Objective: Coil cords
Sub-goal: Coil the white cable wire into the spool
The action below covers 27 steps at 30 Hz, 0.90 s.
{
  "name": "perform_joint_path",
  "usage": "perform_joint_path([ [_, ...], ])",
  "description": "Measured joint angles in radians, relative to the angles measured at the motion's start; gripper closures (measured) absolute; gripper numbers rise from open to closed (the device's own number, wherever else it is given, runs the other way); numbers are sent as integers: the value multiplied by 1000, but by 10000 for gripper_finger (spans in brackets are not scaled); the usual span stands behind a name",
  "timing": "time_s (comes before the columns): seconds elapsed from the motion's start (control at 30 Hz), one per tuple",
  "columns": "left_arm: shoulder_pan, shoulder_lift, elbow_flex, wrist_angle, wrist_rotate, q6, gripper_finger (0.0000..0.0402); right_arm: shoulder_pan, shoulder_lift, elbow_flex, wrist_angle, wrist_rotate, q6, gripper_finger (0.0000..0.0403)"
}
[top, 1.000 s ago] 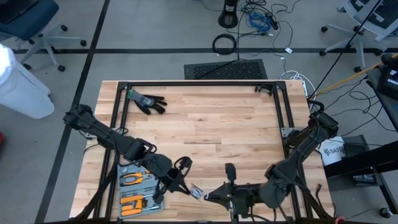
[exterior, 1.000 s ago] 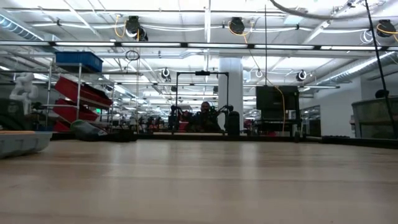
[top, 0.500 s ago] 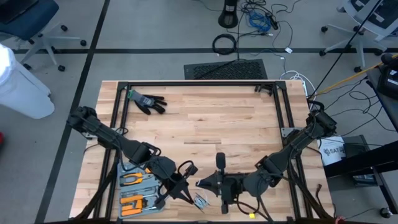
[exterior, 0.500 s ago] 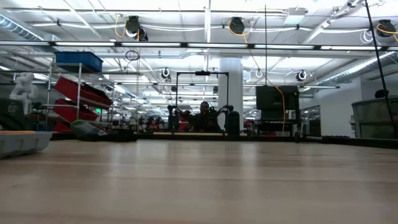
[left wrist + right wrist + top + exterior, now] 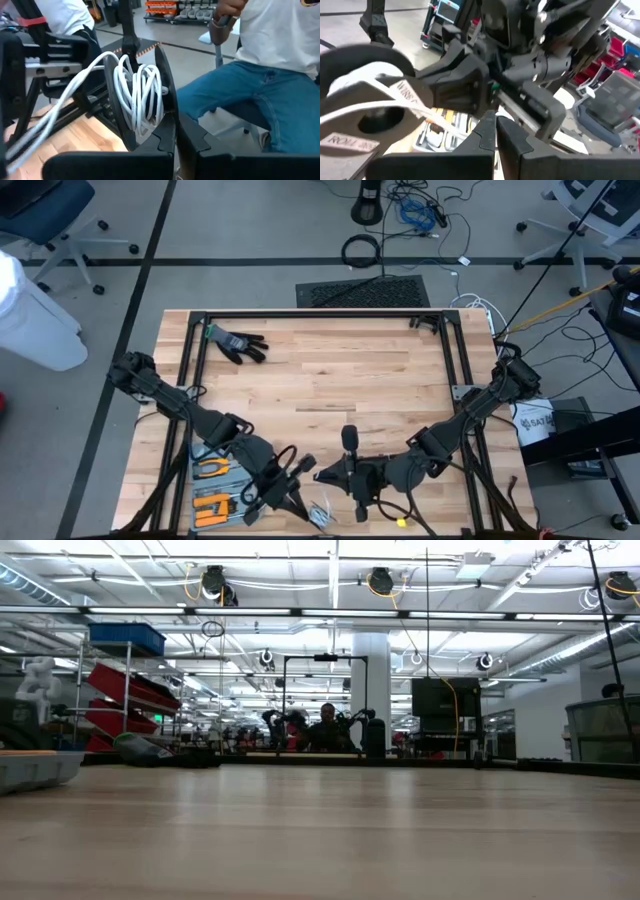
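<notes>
The white cord is wound into a coil [image 5: 137, 95] between two black discs. It shows as a pale bundle [image 5: 320, 511] near the table's near edge. My left gripper [image 5: 304, 498] [image 5: 175, 142] is shut on this coil. A strand [image 5: 55, 110] leads off from the top of the coil. My right gripper [image 5: 322, 474] [image 5: 495, 131] is shut and points toward the table's left, close to the left gripper. A white strand runs to its fingertips past a round black disc with printed labels and a dark centre [image 5: 365, 102]. Neither gripper shows in the low view. My left gripper pinches the lower edge of the wound coil [image 5: 150, 132] between its two fingers. The coil stands on edge beyond the fingertips, above the wooden table. One strand runs from its top away to the side. My right gripper is shut where the white strand [image 5: 451, 124] reaches its fingertips. The strand runs in a loose curve across the black disc to the fingers. The fingers hide the contact itself.
A black glove [image 5: 238, 342] lies at the far left of the table. A tray of orange-handled tools [image 5: 215, 485] lies at the near left beside my left arm. A black frame [image 5: 300, 315] borders the table. A seated person in jeans [image 5: 260, 95] is close beyond the coil.
My left gripper has gone toward the table's near edge with the white coil, staying shut on it. My right gripper has gone toward the table's left and a little toward the far edge.
</notes>
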Motion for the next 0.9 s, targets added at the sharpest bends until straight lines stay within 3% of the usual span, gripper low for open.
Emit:
perform_joint_path([
  [0.37,-24,0,5,33,0,44,395,0,0,0,-41,-4,30,402],
  [0.53,-26,0,6,54,2,49,395,0,0,0,36,-85,1,402],
  [0.9,2,-1,7,16,-21,25,395,63,0,34,126,-133,-109,403],
])
